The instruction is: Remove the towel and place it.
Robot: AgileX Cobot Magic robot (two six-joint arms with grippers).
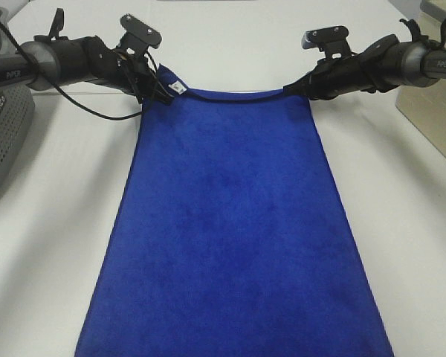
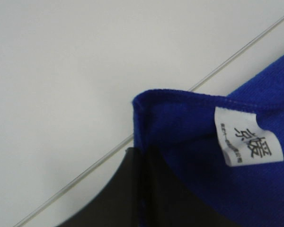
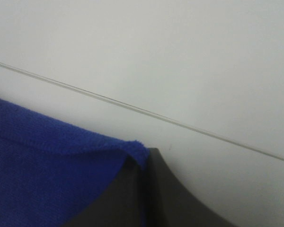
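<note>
The royal-blue towel (image 1: 234, 245) hangs stretched between my two grippers and runs down past the near edge of the exterior view. My left gripper (image 1: 157, 91) is shut on its far left corner, where the small white tag (image 1: 177, 88) sits. The left wrist view shows that corner (image 2: 180, 123) pinched in the black fingers (image 2: 109, 198), with the tag (image 2: 248, 137) beside them. My right gripper (image 1: 296, 88) is shut on the far right corner. The right wrist view shows that corner (image 3: 61, 161) clamped in the dark fingers (image 3: 170, 198).
A white table (image 1: 401, 223) lies under the towel. A grey perforated housing (image 1: 4, 126) stands at the left edge. A tan panel (image 1: 431, 111) sits at the right edge. A thin seam line crosses the table in both wrist views (image 2: 85, 170).
</note>
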